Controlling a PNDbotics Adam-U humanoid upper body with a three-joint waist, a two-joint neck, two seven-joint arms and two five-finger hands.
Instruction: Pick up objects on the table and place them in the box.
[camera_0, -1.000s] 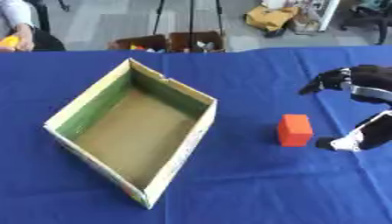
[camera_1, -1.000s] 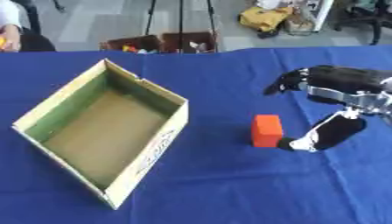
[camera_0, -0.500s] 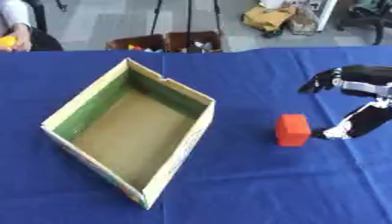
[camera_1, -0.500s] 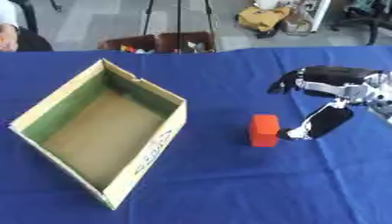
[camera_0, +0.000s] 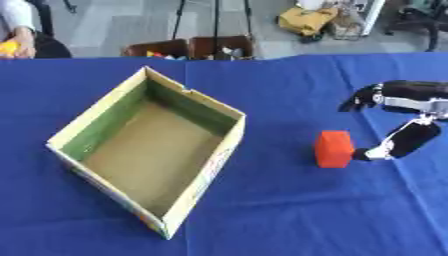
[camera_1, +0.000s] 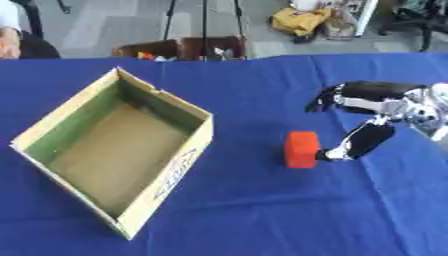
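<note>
Reaching in beside the block (camera_0: 333, 148), the right hand (camera_1: 367, 107) is spread wide, thumb tip at the block's right face, fingers arched above and beyond it, nothing grasped. Orange block stands on the blue bench (camera_0: 289, 215), right of the box (camera_0: 149, 150), well apart. Box sits open, empty, askew.

Right hand (camera_1: 367, 120) in from the right edge, low over the table (camera_1: 245, 210). Fingers (camera_1: 328, 99) stretched out leftward, thumb (camera_1: 354, 142) angled down and left, wide gap between them. Nothing held. Left arm not visible.
</note>
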